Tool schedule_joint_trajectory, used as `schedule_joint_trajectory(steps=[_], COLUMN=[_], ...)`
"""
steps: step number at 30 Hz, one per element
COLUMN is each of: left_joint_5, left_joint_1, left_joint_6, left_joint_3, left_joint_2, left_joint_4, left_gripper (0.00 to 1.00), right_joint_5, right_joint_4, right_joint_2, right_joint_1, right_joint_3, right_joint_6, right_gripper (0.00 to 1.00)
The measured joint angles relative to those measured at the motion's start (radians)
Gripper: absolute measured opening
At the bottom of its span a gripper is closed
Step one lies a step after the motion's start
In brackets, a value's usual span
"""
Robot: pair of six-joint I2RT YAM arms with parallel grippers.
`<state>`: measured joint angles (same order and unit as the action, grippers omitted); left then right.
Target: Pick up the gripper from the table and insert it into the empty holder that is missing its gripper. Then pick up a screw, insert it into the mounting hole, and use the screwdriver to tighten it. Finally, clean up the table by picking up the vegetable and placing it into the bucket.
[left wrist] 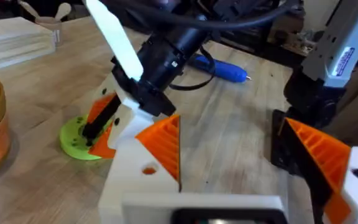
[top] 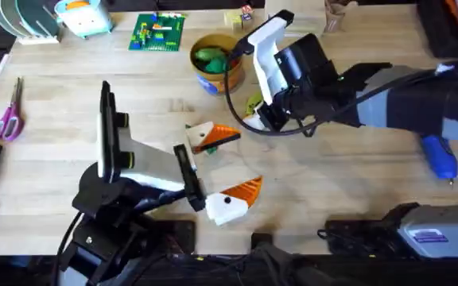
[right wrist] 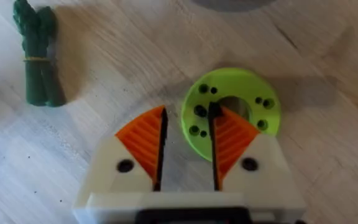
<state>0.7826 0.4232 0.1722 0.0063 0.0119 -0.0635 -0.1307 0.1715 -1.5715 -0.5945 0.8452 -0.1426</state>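
**Right wrist view: end effector low over the lime-green disc, vegetable off to one side**

Right wrist view shows the vegetable (right wrist: 39,55), a dark-green bundle tied with a band, lying on the desk (right wrist: 328,186) well apart from the right end effector (right wrist: 187,146). That end effector is narrow: its two orange ribbed pads (right wrist: 143,138) stand close with only a thin gap and nothing between them. One pad's tip overlaps the rim of a lime-green disc (right wrist: 232,106) with holes, lying flat just ahead of the fingers.

In the overhead view the right end effector (top: 211,137) points toward the desk's middle. The bucket (top: 217,59) stands beyond it, near the far edge, with green pieces inside. The blue screwdriver (top: 439,156) lies on the desk by the right arm, well behind its end effector.

The left end effector (top: 233,199) sits nearer the arms' bases. The left wrist view shows its orange pads (left wrist: 163,144) spread wide, holding nothing.
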Motion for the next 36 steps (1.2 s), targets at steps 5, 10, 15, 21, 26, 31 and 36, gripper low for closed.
schedule_joint_trajectory(steps=[5, 10, 15, 21, 26, 31, 36], left_joint_5=[0.0, 0.0, 0.0, 0.0, 0.0, 0.0, 0.0], left_joint_1=[0.0, 0.0, 0.0, 0.0, 0.0, 0.0, 0.0], left_joint_6=[0.0, 0.0, 0.0, 0.0, 0.0, 0.0, 0.0], left_joint_3=[0.0, 0.0, 0.0, 0.0, 0.0, 0.0, 0.0], left_joint_2=[0.0, 0.0, 0.0, 0.0, 0.0, 0.0, 0.0], left_joint_4=[0.0, 0.0, 0.0, 0.0, 0.0, 0.0, 0.0], left_gripper=[0.993, 0.993, 0.993, 0.993, 0.992, 0.993, 0.993], right_joint_5=[0.003, 0.004, 0.004, 0.004, 0.004, 0.013, 0.023], right_joint_4=[-0.001, -0.001, -0.011, -0.031, -0.035, -0.031, -0.015], right_joint_2=[0.0, 0.0, -0.013, -0.034, -0.036, -0.036, -0.036], right_joint_1=[0.0, 0.0, 0.0, 0.001, 0.001, 0.0, 0.002], right_joint_3=[0.0, 0.0, 0.0, 0.007, 0.014, 0.016, 0.025], right_joint_6=[0.0, 0.0, 0.0, 0.0, -0.001, -0.001, 0.0], right_gripper=[0.325, 0.284, 0.274, 0.087, 0.011, 0.007, 0.007])
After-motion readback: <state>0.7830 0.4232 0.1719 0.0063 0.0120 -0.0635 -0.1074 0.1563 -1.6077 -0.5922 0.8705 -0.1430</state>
